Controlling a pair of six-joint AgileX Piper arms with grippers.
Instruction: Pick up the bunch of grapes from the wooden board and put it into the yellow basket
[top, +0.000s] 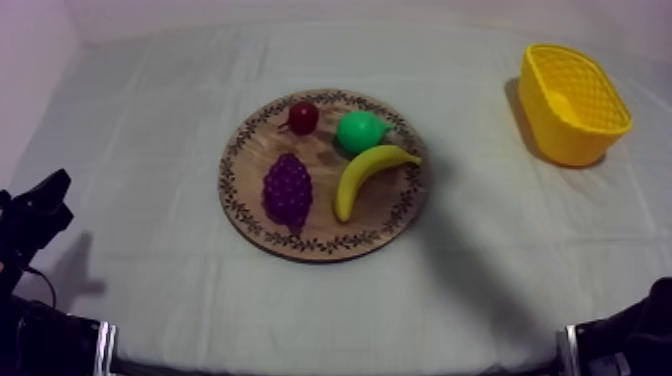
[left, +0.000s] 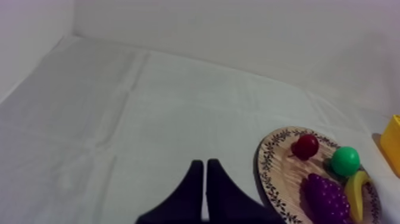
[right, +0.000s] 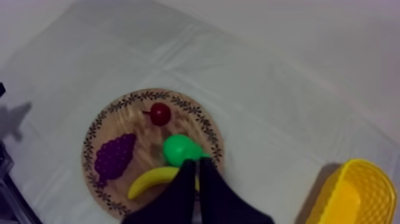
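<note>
While the bunch of grapes (top: 288, 190) lies on the wooden board (top: 238, 212), left gripper (left: 205, 182) and right gripper (right: 198, 182) sit fingers together, empty; pick and drop into yellow basket (top: 556, 130) outstanding.

Bunch of grapes (top: 287, 190): dark purple, lying flat on the board's left part.
Wooden board (top: 322, 243): round, patterned rim, centre of frame.
Yellow basket (top: 560, 130): upright, upper right of frame, well apart from board.

Left end effector (left: 205, 162), apparently closed empty, well away from board (left: 284, 174) bearing grapes (left: 326, 200).
</note>
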